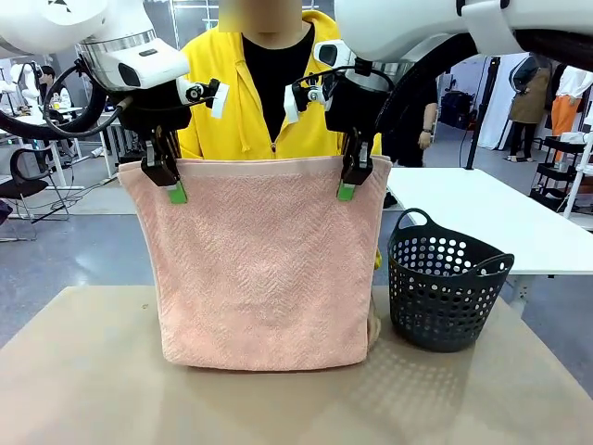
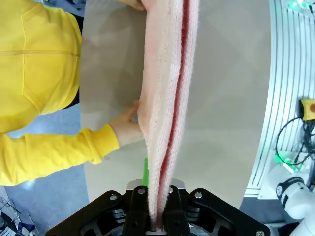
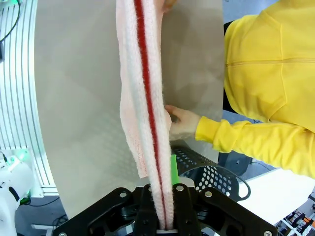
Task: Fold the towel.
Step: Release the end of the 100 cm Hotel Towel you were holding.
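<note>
Tan matte table [image 1: 93, 389] up front, and a dark perforated basket [image 1: 447, 295] sits on its right side, just beside the towel but not touching as far as I can see. Behind that there's a white table [image 1: 491, 218], grey floor, and a workshop-type room with an office chair [image 1: 23, 181] off to the left. The pink towel [image 1: 259, 269] hangs like a curtain in the middle of the table, with its bottom edge resting on the surface. From the wrist cams it looks doubled over, two layers side by side. Both arms come in from above with fingers pointing straight down. The left gripper [image 1: 174, 190] is clamped on the top left corner and the right gripper [image 1: 346, 190] on the top right, jaws squeezed tight on the cloth. A person in a yellow hoodie [image 1: 218, 83] stands right behind it, with one hand [image 2: 125, 130] and the other hand [image 3: 182, 123] touching the towel's far face lower down.
</note>
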Robot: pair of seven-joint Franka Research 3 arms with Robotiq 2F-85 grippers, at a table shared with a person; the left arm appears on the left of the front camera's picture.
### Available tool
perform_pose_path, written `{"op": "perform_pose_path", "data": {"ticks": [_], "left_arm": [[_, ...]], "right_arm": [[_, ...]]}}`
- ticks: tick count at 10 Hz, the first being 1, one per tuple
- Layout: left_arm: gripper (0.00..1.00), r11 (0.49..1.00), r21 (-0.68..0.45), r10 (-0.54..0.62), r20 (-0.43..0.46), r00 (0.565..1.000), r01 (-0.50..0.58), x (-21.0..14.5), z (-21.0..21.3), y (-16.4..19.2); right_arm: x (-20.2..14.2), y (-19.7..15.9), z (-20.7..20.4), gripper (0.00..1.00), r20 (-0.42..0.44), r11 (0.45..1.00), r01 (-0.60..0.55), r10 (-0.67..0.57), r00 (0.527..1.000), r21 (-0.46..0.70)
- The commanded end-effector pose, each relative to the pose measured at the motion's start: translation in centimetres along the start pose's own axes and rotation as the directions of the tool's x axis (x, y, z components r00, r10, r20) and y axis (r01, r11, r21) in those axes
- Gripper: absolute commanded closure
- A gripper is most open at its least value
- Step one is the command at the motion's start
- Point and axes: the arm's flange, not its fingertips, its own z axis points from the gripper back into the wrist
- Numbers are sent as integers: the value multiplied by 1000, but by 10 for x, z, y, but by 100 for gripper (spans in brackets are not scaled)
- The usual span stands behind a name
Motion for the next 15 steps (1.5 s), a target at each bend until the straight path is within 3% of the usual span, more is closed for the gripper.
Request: {"op": "perform_pose_path", "data": {"ticks": [1,15], "left_arm": [[100,1000,6,-5,5,1000,5,0,3,2],[100,1000,6,-5,5,1000,5,0,3,2]], "right_arm": [[-2,-1,1,100,-8,1000,-3,3,1000,-7],[-2,-1,1,100,-8,1000,-3,3,1000,-7]]}}
